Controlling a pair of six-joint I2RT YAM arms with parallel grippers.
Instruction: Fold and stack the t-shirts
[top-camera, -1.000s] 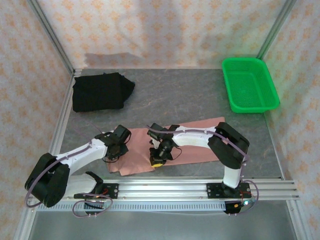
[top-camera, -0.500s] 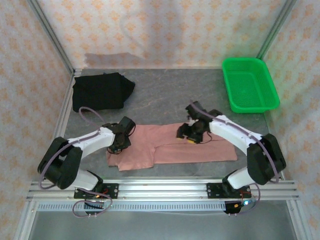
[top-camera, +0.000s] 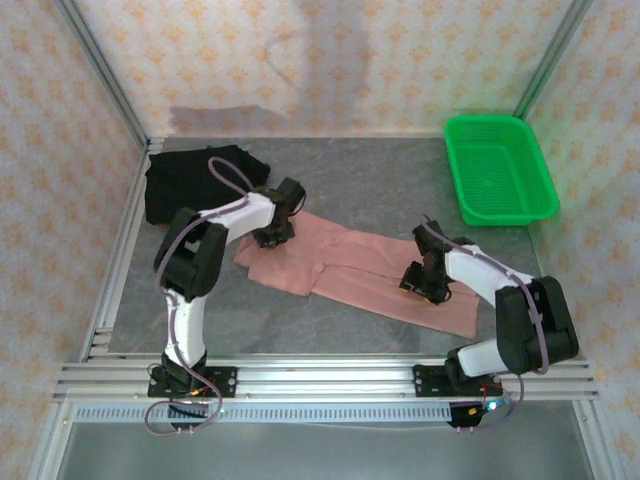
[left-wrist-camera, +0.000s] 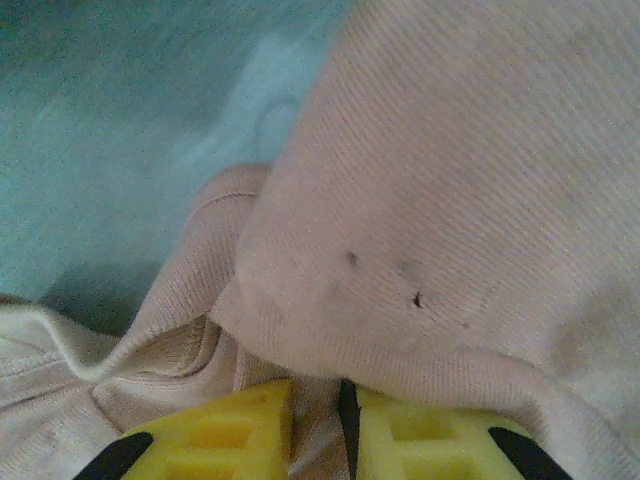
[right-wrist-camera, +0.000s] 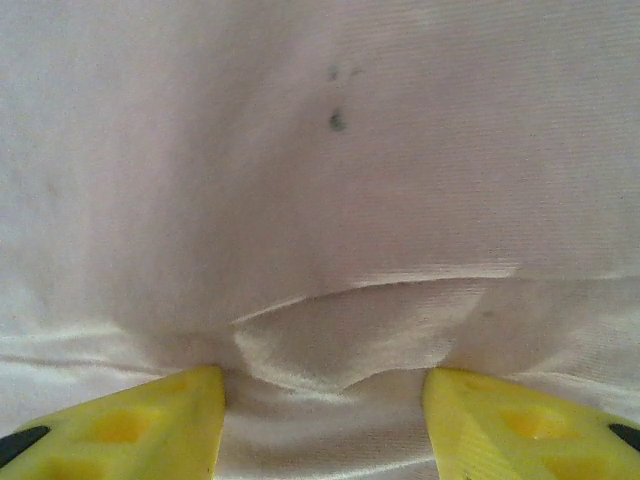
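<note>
Top external: pink t-shirt looks partly folded, left claw pinching it, right claw spread wide, black t-shirt unstacked.

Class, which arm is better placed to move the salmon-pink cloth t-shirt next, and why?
Left. The left gripper is shut on the salmon-pink cloth t-shirt, at its end nearer the black cloth t-shirt. The right gripper stands open over a wrinkle, gripping nothing.
</note>
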